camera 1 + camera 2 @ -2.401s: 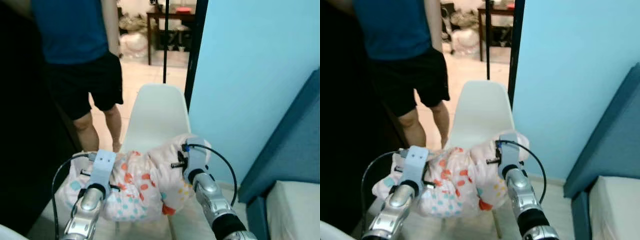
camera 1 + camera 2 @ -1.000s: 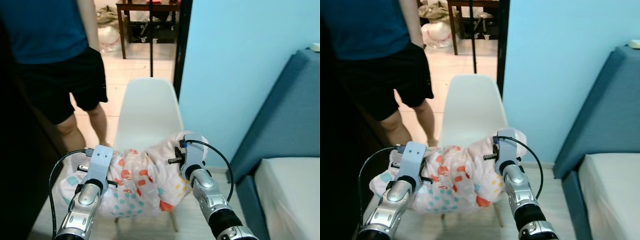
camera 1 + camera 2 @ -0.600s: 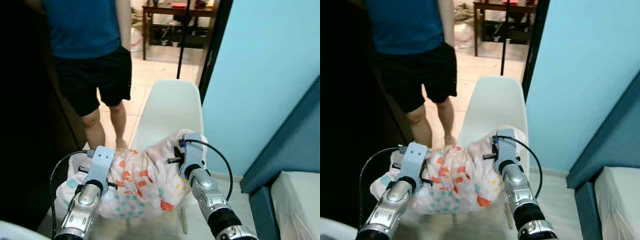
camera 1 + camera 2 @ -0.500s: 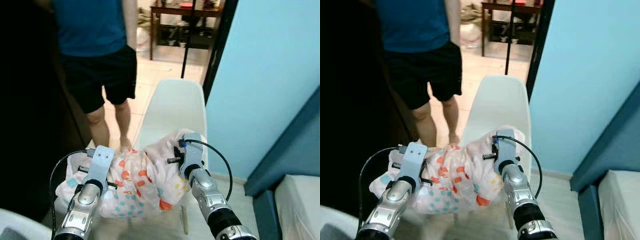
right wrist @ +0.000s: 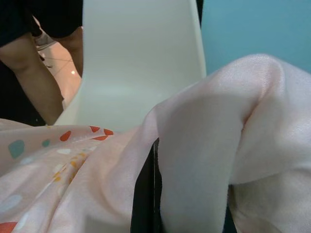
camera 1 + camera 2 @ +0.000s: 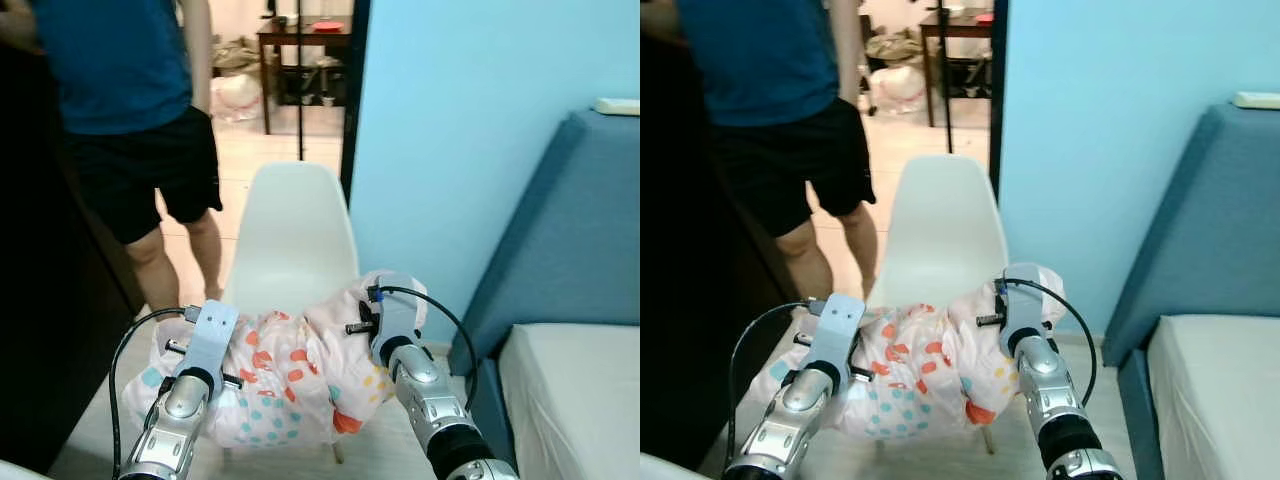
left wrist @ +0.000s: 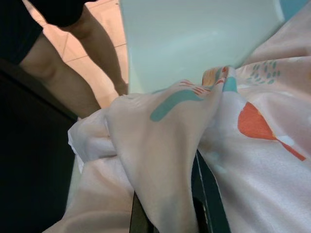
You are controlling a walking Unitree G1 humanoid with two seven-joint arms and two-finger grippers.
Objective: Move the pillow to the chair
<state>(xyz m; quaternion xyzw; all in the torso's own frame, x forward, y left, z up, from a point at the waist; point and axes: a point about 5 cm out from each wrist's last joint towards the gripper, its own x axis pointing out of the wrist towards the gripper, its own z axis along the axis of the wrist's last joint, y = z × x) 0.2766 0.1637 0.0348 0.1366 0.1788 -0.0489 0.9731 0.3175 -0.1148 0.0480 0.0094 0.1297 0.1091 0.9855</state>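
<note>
**Pillow held over the chair seat by both pincers**

Left eye view: The pillow point(image 6: 285, 385), pale with orange and teal spots, hangs bunched between the two arms, in front of and just above the seat of the white chair point(image 6: 290, 235). The left pincer point(image 6: 205, 350) is buried in the cloth at the pillow's left end; the right pincer point(image 6: 390, 315) is at its right end, where the cloth humps up. A person point(image 6: 130, 110) in a blue shirt and black shorts stands to the left of the chair, near it. To the right is a light blue wall point(image 6: 450, 130), and beyond it a bed with a blue headboard and a pale mattress point(image 6: 570, 390). A dark table point(image 6: 300, 45) stands far off in the next room.

Right eye view: The same scene, with the chair's back point(image 6: 945, 220) rising clear above the pillow and one chair leg point(image 6: 985, 440) showing beneath it.

Left wrist view: A fold of pillow cloth is pinched between the black fingers point(image 7: 209, 194), so this pincer is clenched on the pillow. The chair's pale shell lies just beyond, with the person's bare leg point(image 7: 97, 53) beside it.

Right wrist view: A thick roll of cloth lies over the dark fingers point(image 5: 146, 194), gripped by them; the chair back stands close behind.
</note>
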